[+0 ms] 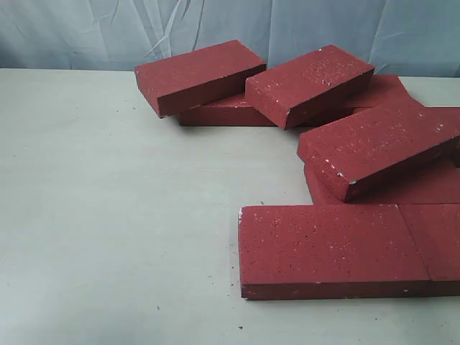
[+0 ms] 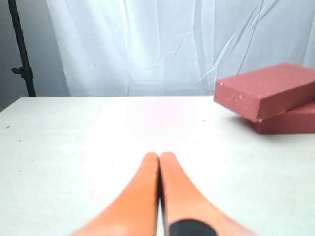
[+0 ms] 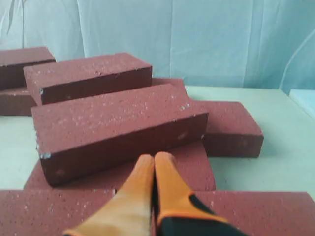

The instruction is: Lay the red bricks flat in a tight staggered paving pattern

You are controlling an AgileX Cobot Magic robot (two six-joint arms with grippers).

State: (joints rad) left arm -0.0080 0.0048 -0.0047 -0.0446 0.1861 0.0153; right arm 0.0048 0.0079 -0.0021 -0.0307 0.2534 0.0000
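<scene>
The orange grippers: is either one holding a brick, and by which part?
Nothing is held. The left gripper and the right gripper are both shut, pinching nothing; the red bricks lie ungripped.

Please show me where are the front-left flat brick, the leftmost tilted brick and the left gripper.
front-left flat brick [image 1: 330, 244]: exterior view, middle of its top face.
leftmost tilted brick [image 1: 200, 67]: exterior view, middle of its top face.
left gripper [image 2: 159, 158]: left wrist view, between its closed orange fingertips.
</scene>
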